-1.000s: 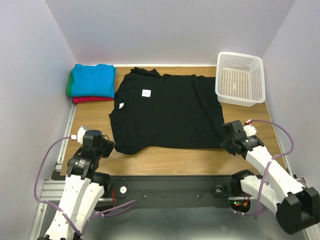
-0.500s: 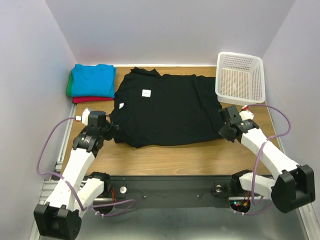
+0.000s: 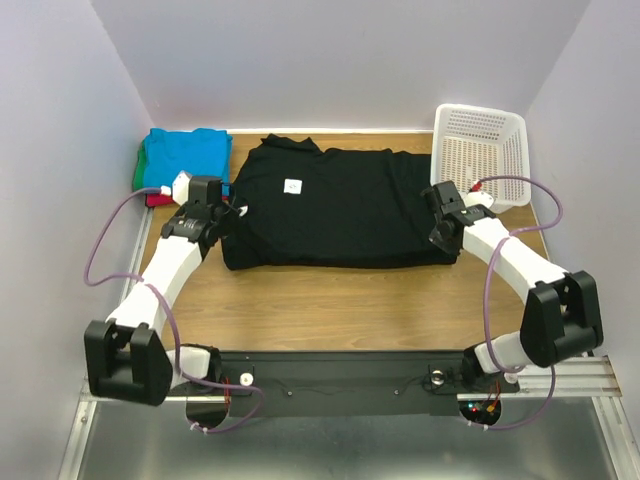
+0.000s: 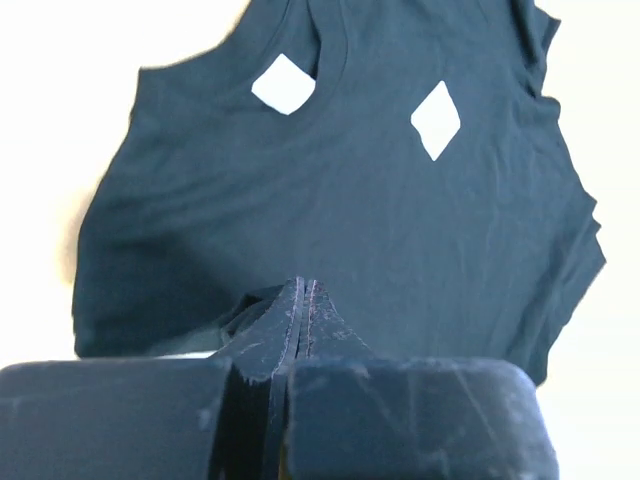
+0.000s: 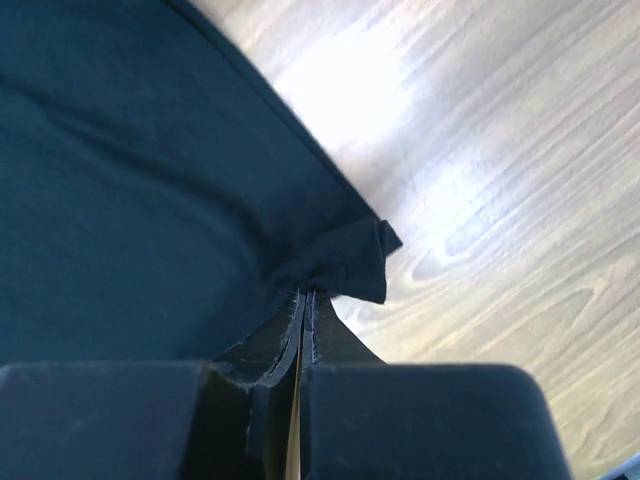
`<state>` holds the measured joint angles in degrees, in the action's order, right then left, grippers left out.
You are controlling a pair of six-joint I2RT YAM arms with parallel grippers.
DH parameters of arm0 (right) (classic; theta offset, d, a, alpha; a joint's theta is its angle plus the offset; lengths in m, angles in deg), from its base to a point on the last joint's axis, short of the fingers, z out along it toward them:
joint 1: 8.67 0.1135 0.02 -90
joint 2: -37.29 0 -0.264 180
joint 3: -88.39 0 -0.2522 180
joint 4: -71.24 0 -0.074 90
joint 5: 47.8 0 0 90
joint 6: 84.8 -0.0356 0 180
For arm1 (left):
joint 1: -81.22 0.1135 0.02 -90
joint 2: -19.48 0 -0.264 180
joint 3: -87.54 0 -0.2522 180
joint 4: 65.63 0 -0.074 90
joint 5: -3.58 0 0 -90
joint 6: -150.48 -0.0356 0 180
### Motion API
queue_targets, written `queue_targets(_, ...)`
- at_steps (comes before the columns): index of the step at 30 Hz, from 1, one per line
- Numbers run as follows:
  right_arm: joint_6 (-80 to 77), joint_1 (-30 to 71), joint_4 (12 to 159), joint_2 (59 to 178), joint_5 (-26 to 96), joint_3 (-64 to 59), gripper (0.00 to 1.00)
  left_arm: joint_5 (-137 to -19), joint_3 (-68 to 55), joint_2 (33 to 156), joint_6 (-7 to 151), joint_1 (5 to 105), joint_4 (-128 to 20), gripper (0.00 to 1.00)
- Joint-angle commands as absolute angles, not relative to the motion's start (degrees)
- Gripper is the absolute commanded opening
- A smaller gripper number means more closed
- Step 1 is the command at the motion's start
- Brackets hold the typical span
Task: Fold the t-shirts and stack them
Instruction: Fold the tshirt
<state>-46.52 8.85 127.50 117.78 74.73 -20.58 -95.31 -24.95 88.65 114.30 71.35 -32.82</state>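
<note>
The black t-shirt (image 3: pixel 330 205) lies across the middle of the table, its near part doubled back over itself, with a white neck label (image 3: pixel 293 185). My left gripper (image 3: pixel 224 214) is shut on the shirt's left near edge. In the left wrist view its fingertips (image 4: pixel 303 287) pinch dark cloth, with the shirt (image 4: pixel 350 200) and two white labels beyond. My right gripper (image 3: pixel 441 222) is shut on the right near corner, and the right wrist view (image 5: pixel 304 293) shows the bunched corner (image 5: pixel 350 262). Folded turquoise (image 3: pixel 185 155), green (image 3: pixel 137 176) and red (image 3: pixel 157 200) t-shirts are stacked at the back left.
A white lattice basket (image 3: pixel 481 152) stands at the back right, close to my right forearm. Bare wooden table (image 3: pixel 330 305) lies between the shirt and the arm bases. Grey walls close in the left, back and right sides.
Both grippers have moved away from the bases toward the back, carrying the shirt's near edge with them. The near part now lies folded over the rest, so the shirt looks shorter.
</note>
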Motion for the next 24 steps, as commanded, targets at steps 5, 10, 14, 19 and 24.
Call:
queue_targets(5,-43.76,7.24,123.32,124.91,81.39,-13.26,0.00,-96.09,-17.45,97.96,109.79,73.83,-37.98,0.00)
queue_targets(10,-41.21,6.62,122.00,129.39,81.83,-9.48,0.01,-96.44,-13.41,103.76,107.15,74.45,-40.62,0.00)
queue_targets(14,-40.42,6.27,120.86,132.64,81.83,-7.81,0.01,-95.83,-9.45,110.09,104.43,74.71,-40.70,0.00)
queue_targets(19,-40.07,5.39,119.37,135.20,82.19,-6.66,0.01,-97.14,-4.27,115.88,102.23,74.98,-39.74,0.00)
queue_targets(24,-38.75,5.13,117.87,137.22,82.54,-5.08,0.01,-97.41,-1.98,119.41,101.26,75.07,-40.00,0.00)
